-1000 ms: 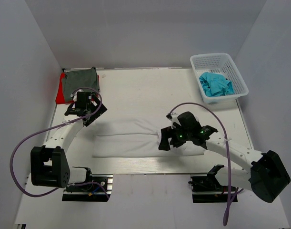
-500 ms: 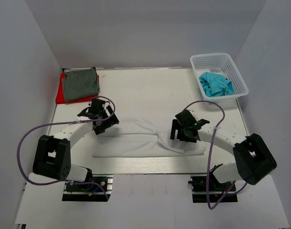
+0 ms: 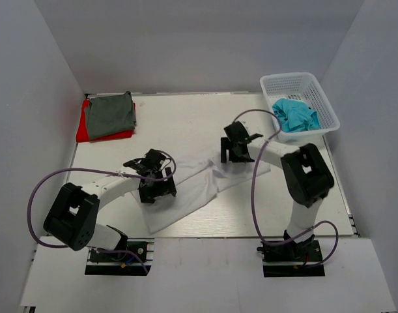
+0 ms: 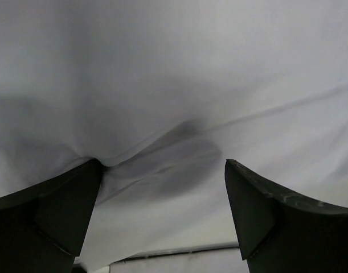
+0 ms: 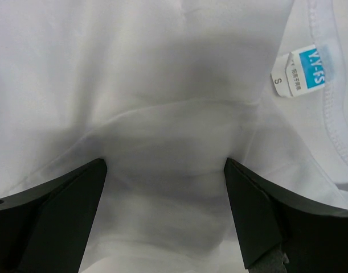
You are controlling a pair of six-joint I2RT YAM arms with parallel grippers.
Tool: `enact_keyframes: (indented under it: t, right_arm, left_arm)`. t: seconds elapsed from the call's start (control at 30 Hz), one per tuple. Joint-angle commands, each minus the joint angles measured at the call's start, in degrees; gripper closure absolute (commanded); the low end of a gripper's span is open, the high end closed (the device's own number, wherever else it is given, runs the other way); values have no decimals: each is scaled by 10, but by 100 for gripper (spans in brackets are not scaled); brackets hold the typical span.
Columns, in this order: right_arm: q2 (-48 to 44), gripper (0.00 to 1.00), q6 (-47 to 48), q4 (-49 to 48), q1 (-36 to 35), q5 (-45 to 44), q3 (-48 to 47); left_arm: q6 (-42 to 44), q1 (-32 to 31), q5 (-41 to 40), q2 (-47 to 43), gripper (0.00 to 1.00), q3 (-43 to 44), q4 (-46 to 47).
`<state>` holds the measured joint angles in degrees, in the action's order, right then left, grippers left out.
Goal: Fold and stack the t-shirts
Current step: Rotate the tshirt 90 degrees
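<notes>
The white t-shirt lies slantwise across the middle of the table, from near left to far right. My left gripper is down on its near-left part, jaws wide open, with white cloth bunched between them. My right gripper is down on its far-right end, also open, with cloth puckered between the jaws and the blue neck label just beyond. The dark grey t-shirt lies folded on the red t-shirt at the far left. The teal t-shirt lies crumpled in the basket.
The white mesh basket stands at the far right corner. The folded pile sits against the left wall. Grey walls close in the table on three sides. Purple cables loop from both arms over the table.
Both grippers moved, the left inward and toward the near edge, the right toward the back. The white shirt turned with them, from lying flat across the near edge to a slanted, bunched shape.
</notes>
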<state>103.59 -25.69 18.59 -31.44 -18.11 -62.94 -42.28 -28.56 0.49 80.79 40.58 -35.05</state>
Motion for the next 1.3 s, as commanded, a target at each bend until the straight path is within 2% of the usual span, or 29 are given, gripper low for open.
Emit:
enact_keyframes:
  t: [0.0,0.1,0.17,0.23,0.27,0.33,0.37,0.5,0.57,0.67,0.77,0.8,0.87,0.97,1.0,1.07,1.1,1.13,1.23,1.27]
  right_arm:
    - [101,10,118,-53,2,49,-100]
    - [169,10,255,-64,2,94,-195]
    - [202,10,399,-74,-3,173,-235]
    - [222,10,433,-84,-1,221,-252]
    - [229,10,489,-78,2,234,-283]
    - [252,10,515,-78,5,252,-311]
    - [257,10,569,-74,4,264,-331]
    - [304,10,610,-46,4,308,-420]
    - [317,10,594,-67,8,318,-450]
    - [328,10,525,-47,8,288,-503]
    - [298,10,483,-54,9,247,-526]
    - [289,10,423,-56,8,227,-524]
    - [250,10,378,-43,8,221,-517]
    - [207,10,294,30,4,185,-501]
    - [189,10,244,55,7,187,-494]
    - [155,10,194,70,5,210,-444]
    - [145,10,181,75,5,216,-405]
    - [136,10,153,72,-2,229,-358]
    - [77,10,118,6,-13,272,-247]
    - [47,10,108,-20,-17,277,-179]
  left_arm:
    - [-25,-62,149,45,0,-59,-71]
    - [-33,-113,210,27,0,-94,-20]
    - [-52,-138,243,22,0,-102,18]
    - [-52,-173,243,22,0,-90,18]
    - [-52,-185,243,30,0,-75,18]
    - [-40,-218,259,49,0,-53,37]
    - [-19,-228,259,79,0,-40,43]
    - [31,-260,231,146,0,53,20]
    - [44,-267,199,159,0,87,-16]
    - [44,-267,118,165,0,153,-62]
    - [44,-255,46,144,0,209,-125]
    - [31,-255,10,135,0,229,-150]
    - [4,-255,-39,114,0,242,-177]
    - [-93,-250,-232,70,0,257,-261]
    - [-118,-250,-257,37,0,257,-274]
    - [-167,-250,-299,-7,0,229,-274]
    - [-183,-244,-347,-31,0,197,-274]
    - [-206,-235,-368,-79,0,176,-260]
    - [-189,-207,-380,-146,0,109,-202]
    - [-189,-200,-375,-177,0,87,-177]
